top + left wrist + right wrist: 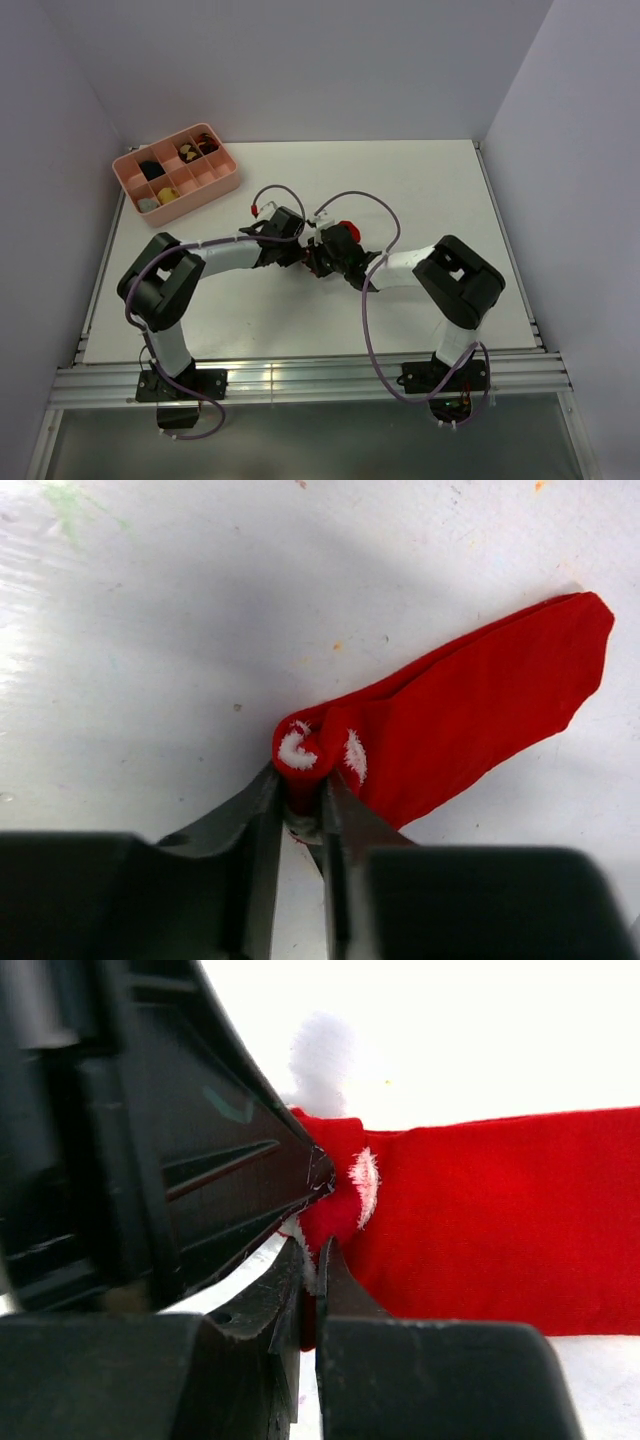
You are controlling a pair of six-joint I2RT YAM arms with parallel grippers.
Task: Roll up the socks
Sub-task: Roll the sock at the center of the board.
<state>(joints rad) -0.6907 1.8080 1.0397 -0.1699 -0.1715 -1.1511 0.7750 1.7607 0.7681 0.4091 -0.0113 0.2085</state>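
Note:
The red socks (470, 710) lie flat on the white table, with the white-marked end curled into a small roll. My left gripper (303, 785) is slightly open and opening around that rolled end. My right gripper (312, 1260) is shut on the same end of the socks (500, 1220), right beside the left gripper's black body (170, 1140). In the top view both grippers meet at the table's middle, left gripper (300, 250) and right gripper (325, 255), with a bit of red sock (347, 229) showing behind them.
A pink divided tray (215, 188) with several dark, yellow and grey rolled bundles stands at the back left. White walls enclose the table on three sides. A metal rail (300, 380) runs along the near edge.

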